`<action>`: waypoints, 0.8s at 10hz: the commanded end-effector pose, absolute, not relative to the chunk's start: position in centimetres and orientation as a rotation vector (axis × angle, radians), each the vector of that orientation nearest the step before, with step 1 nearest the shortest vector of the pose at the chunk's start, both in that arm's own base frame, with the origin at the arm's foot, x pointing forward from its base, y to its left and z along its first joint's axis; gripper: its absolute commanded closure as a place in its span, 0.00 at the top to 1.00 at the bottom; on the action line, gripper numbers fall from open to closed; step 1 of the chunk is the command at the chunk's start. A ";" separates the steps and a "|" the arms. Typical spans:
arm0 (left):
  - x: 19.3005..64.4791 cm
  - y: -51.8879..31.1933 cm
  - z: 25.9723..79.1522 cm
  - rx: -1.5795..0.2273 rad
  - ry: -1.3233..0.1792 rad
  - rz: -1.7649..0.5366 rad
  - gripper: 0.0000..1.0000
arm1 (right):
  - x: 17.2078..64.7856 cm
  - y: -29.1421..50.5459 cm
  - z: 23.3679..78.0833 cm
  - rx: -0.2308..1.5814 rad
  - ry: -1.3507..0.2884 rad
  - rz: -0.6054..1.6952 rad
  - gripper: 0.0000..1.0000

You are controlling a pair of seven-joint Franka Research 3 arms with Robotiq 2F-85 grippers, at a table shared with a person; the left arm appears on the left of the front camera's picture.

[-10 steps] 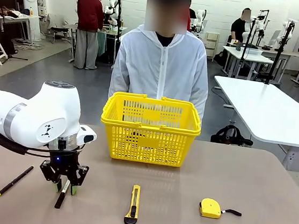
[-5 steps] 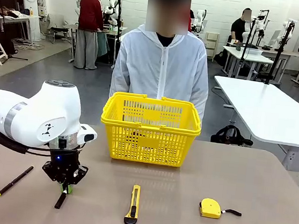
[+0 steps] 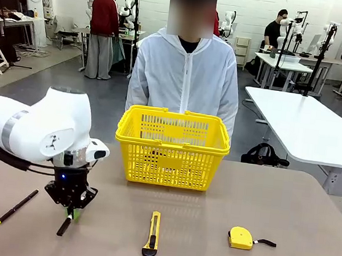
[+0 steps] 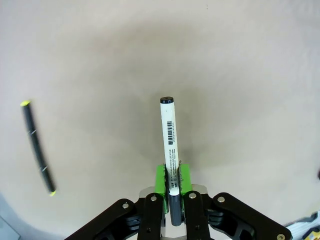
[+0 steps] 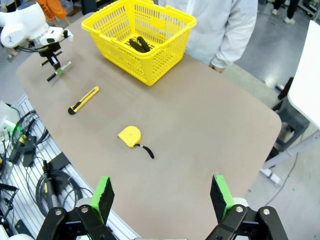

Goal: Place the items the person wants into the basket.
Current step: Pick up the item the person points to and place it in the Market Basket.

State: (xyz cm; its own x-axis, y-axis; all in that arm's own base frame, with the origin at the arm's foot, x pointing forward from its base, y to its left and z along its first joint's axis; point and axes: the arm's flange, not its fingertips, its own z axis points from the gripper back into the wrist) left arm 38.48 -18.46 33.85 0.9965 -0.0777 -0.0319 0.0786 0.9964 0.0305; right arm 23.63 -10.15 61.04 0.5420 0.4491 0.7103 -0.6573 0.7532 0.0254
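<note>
Left gripper (image 3: pixel 69 214): 2 fingers pressed onto the marker pen (image 4: pixel 169 140), which hangs tilted below it, near the table's (image 3: pixel 243 198) near-left corner. Right gripper (image 5: pixel 162 194): jaws spread wide, holding nothing, above the near edge. Utility knife (image 3: pixel 153 234): flat at mid near edge. Basket (image 3: pixel 172 145): at far edge, before the person (image 3: pixel 184 74).

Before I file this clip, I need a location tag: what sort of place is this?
Likely a robotics lab: a white robot arm at the table, worktables behind, cables beside it.
</note>
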 end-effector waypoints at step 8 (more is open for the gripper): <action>33.5 -16.9 51.9 0.045 -0.087 -0.133 0.02 | 23.8 -10.2 61.1 0.308 -0.737 0.668 1.00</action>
State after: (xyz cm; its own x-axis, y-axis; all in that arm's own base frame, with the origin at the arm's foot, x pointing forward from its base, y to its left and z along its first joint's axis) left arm 33.27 -16.98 52.75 0.9870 -0.1389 0.0803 0.1355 0.9897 0.0456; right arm 23.63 -10.16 61.05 0.5420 0.4491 0.7103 -0.6574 0.7532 0.0254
